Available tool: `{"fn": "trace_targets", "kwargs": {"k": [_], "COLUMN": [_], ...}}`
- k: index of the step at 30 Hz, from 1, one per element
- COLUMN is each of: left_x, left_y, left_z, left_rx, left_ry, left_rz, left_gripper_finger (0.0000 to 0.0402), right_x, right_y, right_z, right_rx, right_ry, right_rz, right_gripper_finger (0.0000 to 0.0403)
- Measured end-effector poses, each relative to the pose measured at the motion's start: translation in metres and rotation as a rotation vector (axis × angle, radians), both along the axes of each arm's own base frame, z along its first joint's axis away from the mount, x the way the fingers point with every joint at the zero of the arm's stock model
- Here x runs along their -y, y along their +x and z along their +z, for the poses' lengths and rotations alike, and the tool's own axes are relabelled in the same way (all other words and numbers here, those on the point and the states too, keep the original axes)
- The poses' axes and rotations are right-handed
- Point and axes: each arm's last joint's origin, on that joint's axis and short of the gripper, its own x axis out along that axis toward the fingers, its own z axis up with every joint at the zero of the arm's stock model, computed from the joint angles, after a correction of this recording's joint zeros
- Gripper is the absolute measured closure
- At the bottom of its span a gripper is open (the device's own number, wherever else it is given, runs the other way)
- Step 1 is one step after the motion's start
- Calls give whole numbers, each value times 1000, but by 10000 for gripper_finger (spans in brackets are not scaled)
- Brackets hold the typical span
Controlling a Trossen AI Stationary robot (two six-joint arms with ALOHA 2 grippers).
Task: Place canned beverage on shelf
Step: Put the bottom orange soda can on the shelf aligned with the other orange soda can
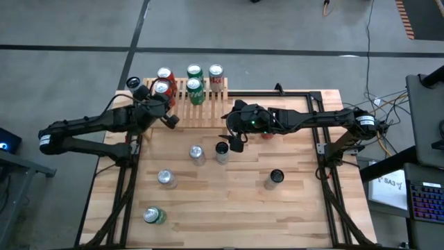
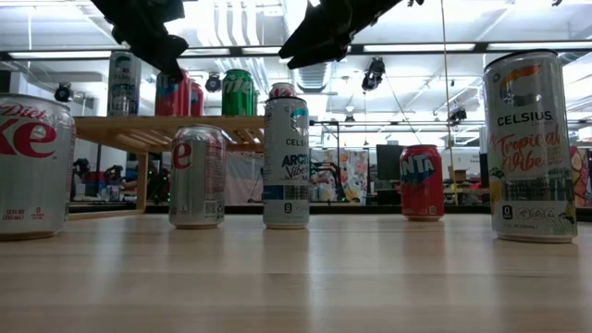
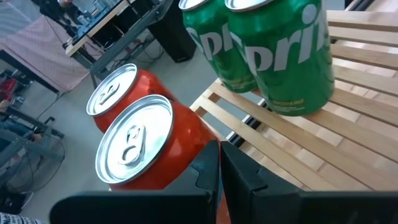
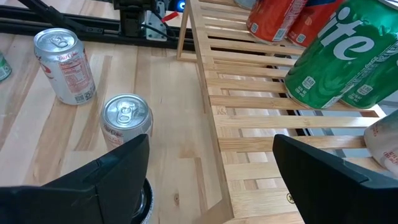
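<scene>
A light wood table stands on a grey floor, with the shelf at its far edge. The left gripper, jaws closed and empty, hangs over the shelf's left end; two orange cans stand just ahead of its jaws, two Sprite cans further across the slats. The right gripper, jaws wide open and holding nothing, hovers above a tall black-topped can just off the shelf's front edge, with a silver Coke can just past the jaws.
</scene>
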Motion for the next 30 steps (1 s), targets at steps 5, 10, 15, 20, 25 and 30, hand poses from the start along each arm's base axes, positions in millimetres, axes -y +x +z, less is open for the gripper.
{"fn": "trace_targets", "kwargs": {"k": [5, 10, 15, 20, 25, 30], "left_x": [-1, 0, 6, 9, 10, 9], "left_y": [0, 1, -1, -10, -19, -21], "left_z": [0, 3, 19, 41, 59, 63], "left_rx": [4, 36, 134, 214, 267, 275], "left_ry": [1, 6, -9, 15, 61, 81], "left_rz": [6, -15, -105, -105, -53, -19], "left_gripper_finger": [401, 401, 401, 401, 401, 401], "right_x": [0, 0, 0, 0, 0, 0], "right_y": [0, 0, 0, 0, 0, 0], "right_z": [0, 0, 0, 0, 0, 0], "right_rx": [-1, -1, 0, 2, 6, 9], "right_ry": [-2, -2, -1, 4, 19, 32], "right_rz": [1, 1, 0, -3, -11, -18], "right_gripper_finger": [74, 74, 74, 74, 74, 74]}}
